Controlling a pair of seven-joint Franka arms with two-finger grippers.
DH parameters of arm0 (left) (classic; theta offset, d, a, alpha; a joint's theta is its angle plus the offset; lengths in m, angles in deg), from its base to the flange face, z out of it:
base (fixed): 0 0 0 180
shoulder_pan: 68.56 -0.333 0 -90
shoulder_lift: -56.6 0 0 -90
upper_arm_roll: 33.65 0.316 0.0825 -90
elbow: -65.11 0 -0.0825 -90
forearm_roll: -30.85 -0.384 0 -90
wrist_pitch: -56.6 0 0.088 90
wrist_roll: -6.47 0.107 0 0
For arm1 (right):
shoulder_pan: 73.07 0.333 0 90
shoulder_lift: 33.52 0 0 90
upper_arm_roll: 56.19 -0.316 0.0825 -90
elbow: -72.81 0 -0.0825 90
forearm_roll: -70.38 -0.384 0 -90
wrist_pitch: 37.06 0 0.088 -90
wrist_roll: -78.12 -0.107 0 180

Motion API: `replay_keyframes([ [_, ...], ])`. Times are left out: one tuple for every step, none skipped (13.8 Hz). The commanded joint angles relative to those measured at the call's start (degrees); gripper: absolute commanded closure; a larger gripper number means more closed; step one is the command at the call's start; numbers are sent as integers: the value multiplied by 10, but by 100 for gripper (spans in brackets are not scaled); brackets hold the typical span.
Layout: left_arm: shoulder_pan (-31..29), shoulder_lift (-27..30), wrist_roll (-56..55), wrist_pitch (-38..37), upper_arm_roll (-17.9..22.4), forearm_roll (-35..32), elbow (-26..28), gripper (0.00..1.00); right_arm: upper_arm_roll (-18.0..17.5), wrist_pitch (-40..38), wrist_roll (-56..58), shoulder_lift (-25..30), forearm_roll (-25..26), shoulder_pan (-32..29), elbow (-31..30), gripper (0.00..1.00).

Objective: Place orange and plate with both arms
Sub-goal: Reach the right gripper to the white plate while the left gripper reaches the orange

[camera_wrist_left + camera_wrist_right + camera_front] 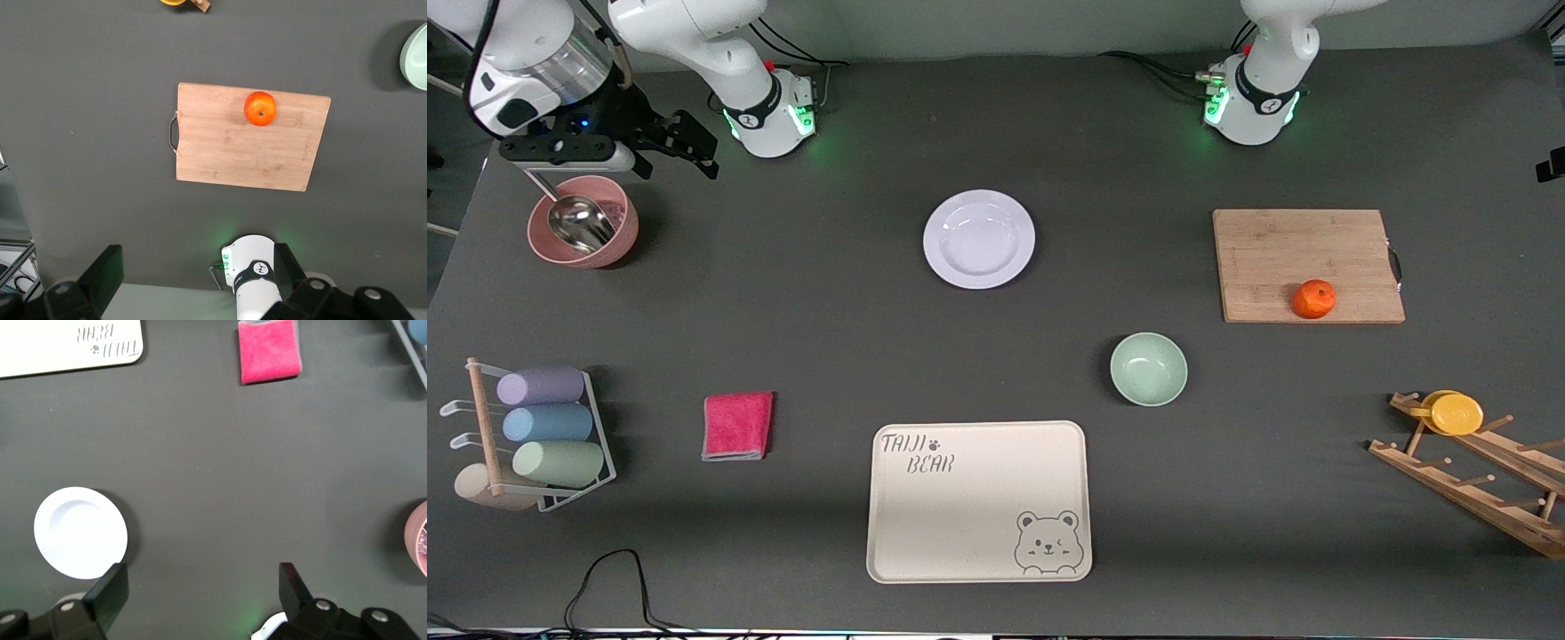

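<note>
Both grippers open, up high: left gripper (193,280) over board w/ orange (259,108); right gripper (200,590) near plate (80,532).

The left wrist view cuts off the green bowl (417,57) and a yellow cup (175,2).

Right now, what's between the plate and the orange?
Nothing: in the front view, only bare table and part of the cutting board separate the plate from the orange; the green bowl sits nearer.
</note>
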Motion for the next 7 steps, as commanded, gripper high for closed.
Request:
replay_keyframes([
  [-2, 14, -5, 39, -3, 14, 56, 0, 5, 11, -7, -13, -46, 5, -10, 0],
  [-1, 19, -18, 58, -3, 18, 82, 0, 5, 12, 3, -20, -57, 5, -10, 0],
  [0, 27, -30, 85, -4, 21, 113, 0, 5, 16, 17, -29, -68, 6, -10, 0],
  [1, 38, -34, 117, -4, 28, 149, 0, 7, 18, 37, -38, -86, 6, -12, 0],
  [2, 51, -34, 156, -5, 36, 192, 0, 9, 19, 60, -47, -109, 4, -15, 0],
  [2, 60, -34, 196, -5, 38, 233, 0, 9, 25, 79, -53, -128, 3, -26, 0],
  [2, 63, -34, 241, -5, 39, 272, 0, 10, 47, 91, -54, -146, 1, -47, 0],
])
